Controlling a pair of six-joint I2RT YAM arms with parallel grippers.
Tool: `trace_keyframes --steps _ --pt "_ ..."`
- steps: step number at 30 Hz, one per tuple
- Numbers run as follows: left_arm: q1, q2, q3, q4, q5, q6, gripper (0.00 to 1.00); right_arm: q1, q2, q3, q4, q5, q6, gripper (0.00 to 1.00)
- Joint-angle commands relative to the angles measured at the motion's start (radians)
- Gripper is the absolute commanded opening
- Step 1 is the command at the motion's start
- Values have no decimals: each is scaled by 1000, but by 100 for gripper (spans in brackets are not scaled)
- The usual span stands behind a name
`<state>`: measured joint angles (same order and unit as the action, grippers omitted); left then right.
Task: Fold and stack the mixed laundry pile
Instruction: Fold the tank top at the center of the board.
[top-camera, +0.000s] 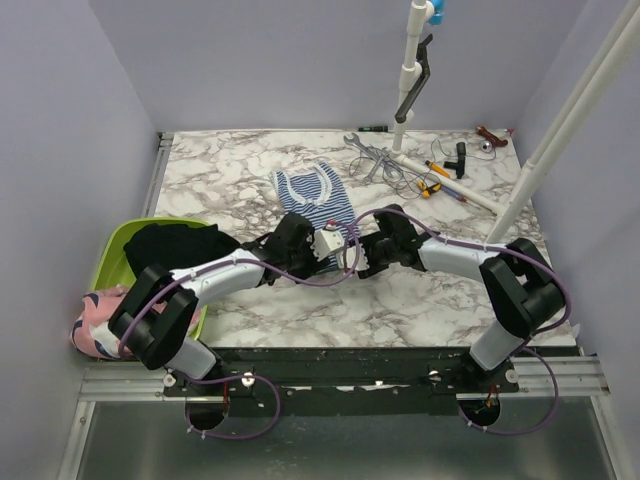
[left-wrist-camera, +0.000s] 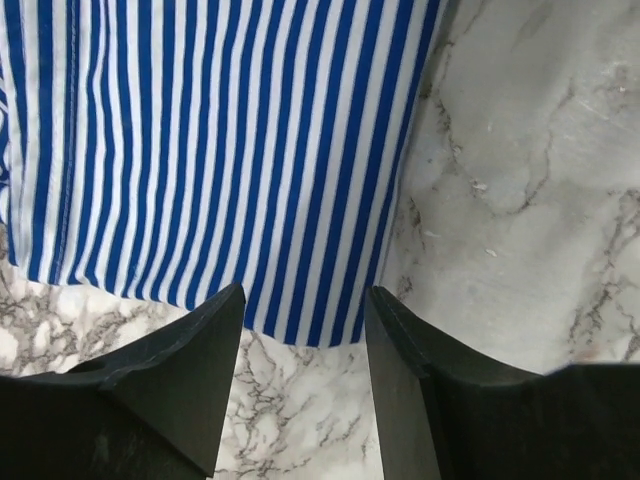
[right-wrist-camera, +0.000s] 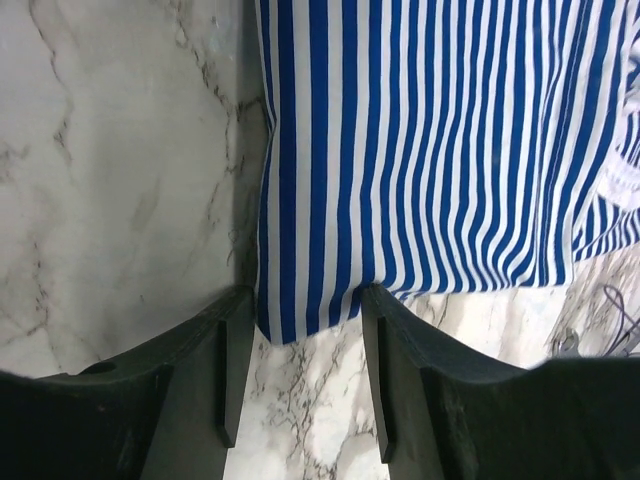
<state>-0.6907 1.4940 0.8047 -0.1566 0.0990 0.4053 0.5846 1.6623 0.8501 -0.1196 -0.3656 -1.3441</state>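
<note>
Striped garment: I see the navy-and-white striped piece (top-camera: 313, 192) lying flat on the marble table (top-camera: 440, 300), just above centre of the overhead frame, neck opening toward the top.
Left gripper: my left gripper (left-wrist-camera: 305, 290) stands at the garment's near hem, jaws apart. In its wrist view the hem's lower right corner sits between the two dark fingers (left-wrist-camera: 190, 370), with bare marble below it. Nothing is clamped.
Right gripper: my right gripper (right-wrist-camera: 307, 290) is spread too. In its wrist view the hem's lower left corner dips between the fingers. I cannot tell whether either finger touches the cloth.
Arms: in the overhead frame both reach toward the middle, wrists close together over the garment's lower edge.
Black garment: bundled in the lime green basin (top-camera: 112, 252) at the left of the overhead frame, the black cloth (top-camera: 180, 243) spilling over its right rim.
Pink garment: the pink printed piece (top-camera: 88, 326) is bunched at the lower left, by the basin's near end.
Upper right: hand tools and cables (top-camera: 430, 175) lie near a white pipe.
</note>
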Motion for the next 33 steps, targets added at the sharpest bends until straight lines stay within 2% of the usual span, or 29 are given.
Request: trace_keyframes --steps 1,5,8,13,15,20,23,26,28,30,33 --pt "16 -112 -102 -47 128 -6 54 7 27 -46 50 -86 84 54" --pt "54 -270 -230 130 123 5 60 4 -5 -101 110 -99 100 55" --pt "65 -345 -292 220 170 68 62 3 8 -97 110 -85 115 56" --pt "54 -291 -374 335 217 311 59 3 29 -84 110 -42 118 56" --pt "47 -272 -377 319 206 383 58 2 28 -84 110 -34 118 54" --pt "36 -236 -374 279 161 489 58 1 31 -93 110 -15 112 52" --pt "23 -189 -340 311 83 477 57 1 42 -81 108 -17 118 50" --pt "18 -149 -313 292 78 472 54 1 51 -72 96 -5 117 48" --pt "4 -125 -316 289 69 492 48 1 48 -74 95 7 117 46" --pt "-8 -95 -317 292 33 510 33 1 45 -79 96 10 111 42" --pt "-15 -73 -302 280 3 510 10 1 43 -76 93 11 113 26"
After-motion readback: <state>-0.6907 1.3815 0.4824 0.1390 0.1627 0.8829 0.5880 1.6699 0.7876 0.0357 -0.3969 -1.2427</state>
